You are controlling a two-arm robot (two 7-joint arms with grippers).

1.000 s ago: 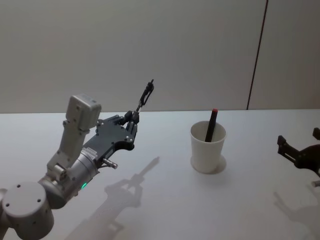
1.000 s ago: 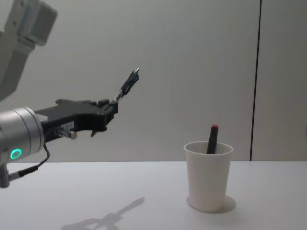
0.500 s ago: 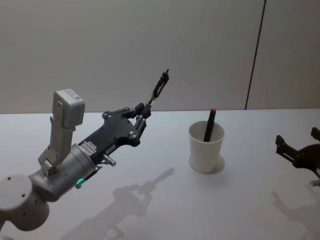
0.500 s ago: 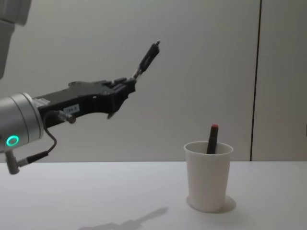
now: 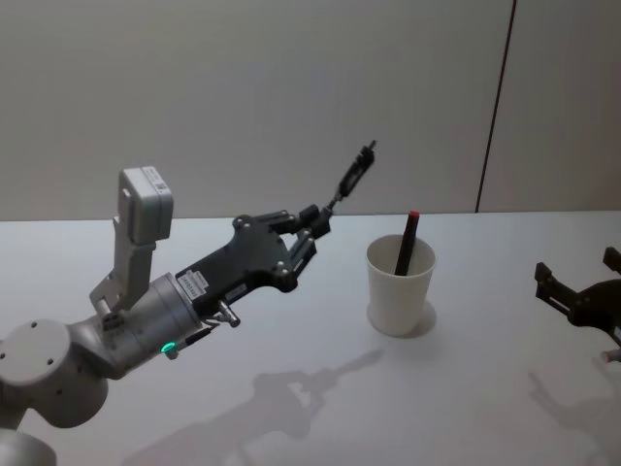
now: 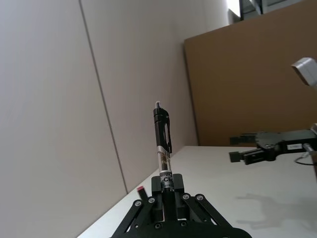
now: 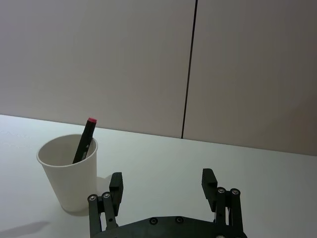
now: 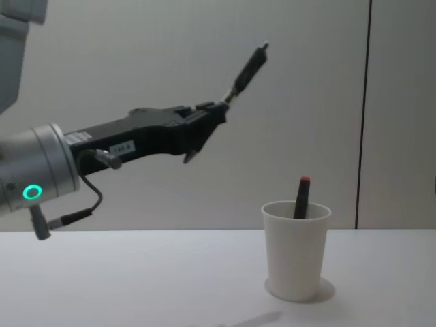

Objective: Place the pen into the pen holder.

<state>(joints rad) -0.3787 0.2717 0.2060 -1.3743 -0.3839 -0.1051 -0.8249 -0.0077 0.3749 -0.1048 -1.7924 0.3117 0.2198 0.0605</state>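
pen [image 5: 354, 178] is clamped in left gripper [image 5: 316, 219], held tilted in air, up-left of pen holder [image 5: 398, 291] | red-tipped pen [image 5: 408, 240] is seated in pen holder | right gripper [image 7: 162, 179] is parked at right, jaws spread wide

The wall of the pen holder [image 5: 400, 291] hides the lower part of the red-capped pen [image 5: 408, 236] standing in it, and in the left wrist view the left gripper [image 6: 167, 184] covers the holder, leaving that pen's red tip. The held pen [image 5: 355, 175] has its lower end buried in this gripper's grip, and its barrel print is too small to read. The head view's right edge cuts off the right gripper [image 5: 579, 269].
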